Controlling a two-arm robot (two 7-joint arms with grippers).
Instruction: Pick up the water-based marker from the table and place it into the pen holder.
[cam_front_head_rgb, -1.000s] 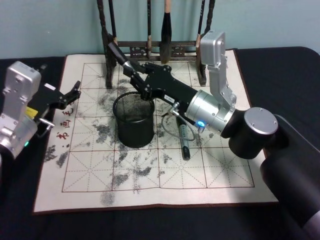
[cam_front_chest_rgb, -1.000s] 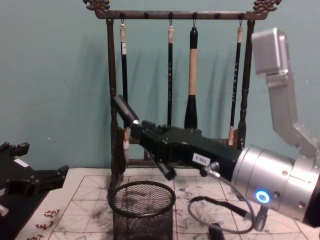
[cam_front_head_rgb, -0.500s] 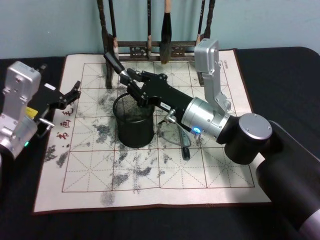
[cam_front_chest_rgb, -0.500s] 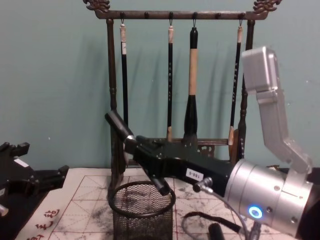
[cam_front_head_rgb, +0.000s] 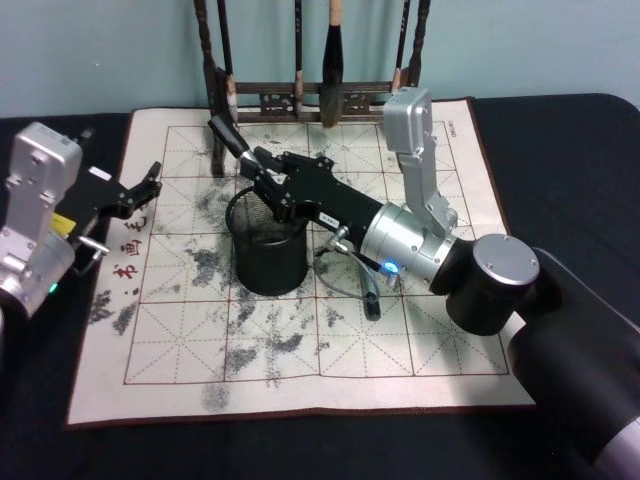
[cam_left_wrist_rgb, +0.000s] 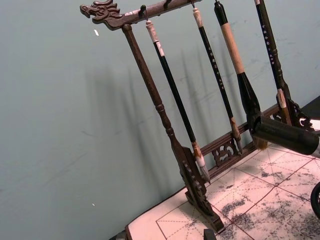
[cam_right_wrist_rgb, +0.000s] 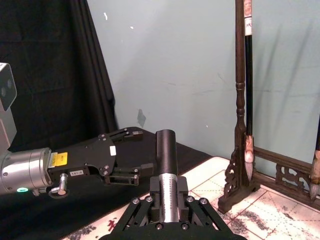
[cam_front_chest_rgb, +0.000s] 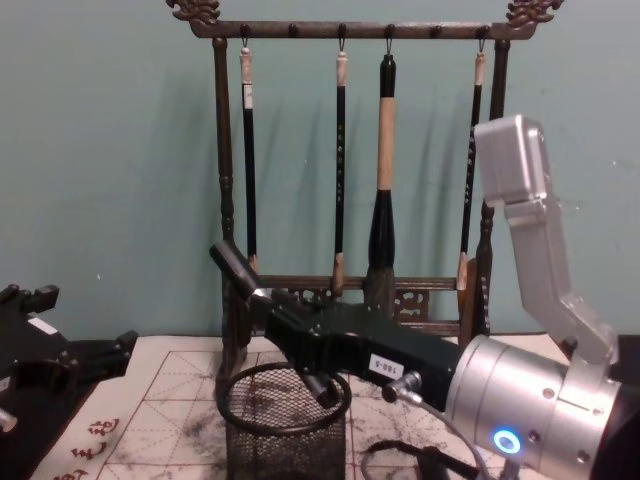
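Observation:
The water-based marker (cam_front_head_rgb: 232, 135), dark with a silver band, is tilted up and to the left in my right gripper (cam_front_head_rgb: 258, 168), which is shut on it. The marker and gripper hang just above the far rim of the pen holder (cam_front_head_rgb: 268, 250), a black wire-mesh cup standing on the mat. From the chest the marker (cam_front_chest_rgb: 236, 269) slants over the pen holder (cam_front_chest_rgb: 285, 425). The right wrist view shows the marker (cam_right_wrist_rgb: 166, 150) clamped between the fingers (cam_right_wrist_rgb: 145, 212). My left gripper (cam_front_head_rgb: 143, 187) rests open at the mat's left edge, apart from the cup.
A tall dark wooden rack of hanging brushes (cam_front_chest_rgb: 340, 30) stands at the mat's far edge, close behind the marker's tip. Another dark pen (cam_front_head_rgb: 371, 300) lies on the gridded mat (cam_front_head_rgb: 300, 370), partly under my right arm. Black cloth surrounds the mat.
My right arm has carried the marker leftward and lower, from higher above the cup's far side to just over its far rim. The left arm has not moved.

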